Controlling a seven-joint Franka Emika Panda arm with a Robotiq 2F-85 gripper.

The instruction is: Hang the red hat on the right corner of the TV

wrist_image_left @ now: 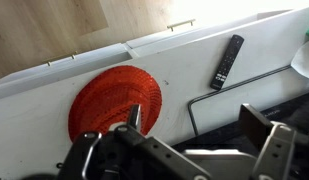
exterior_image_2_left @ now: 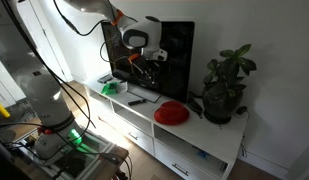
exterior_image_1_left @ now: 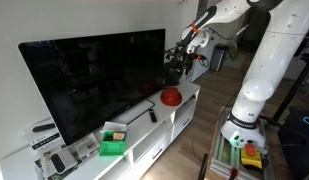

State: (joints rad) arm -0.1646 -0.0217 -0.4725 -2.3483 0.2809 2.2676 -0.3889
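Seeing the red hat (exterior_image_1_left: 171, 96) lying round and flat on the white tabletop (wrist_image_left: 184, 60), just beside the lower corner of the TV (exterior_image_1_left: 94, 75), that TV standing upright, glossy black.

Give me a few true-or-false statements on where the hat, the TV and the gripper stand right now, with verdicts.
1. The red hat already hangs on a corner of the TV. False: it lies on the white cabinet.
2. The gripper is open and holds nothing. True.
3. A black remote lies on the cabinet, apart from the hat. True.
4. The green box sits on top of the TV. False: it sits on the cabinet in front of the screen.
5. A potted plant stands on the cabinet in an exterior view. True.
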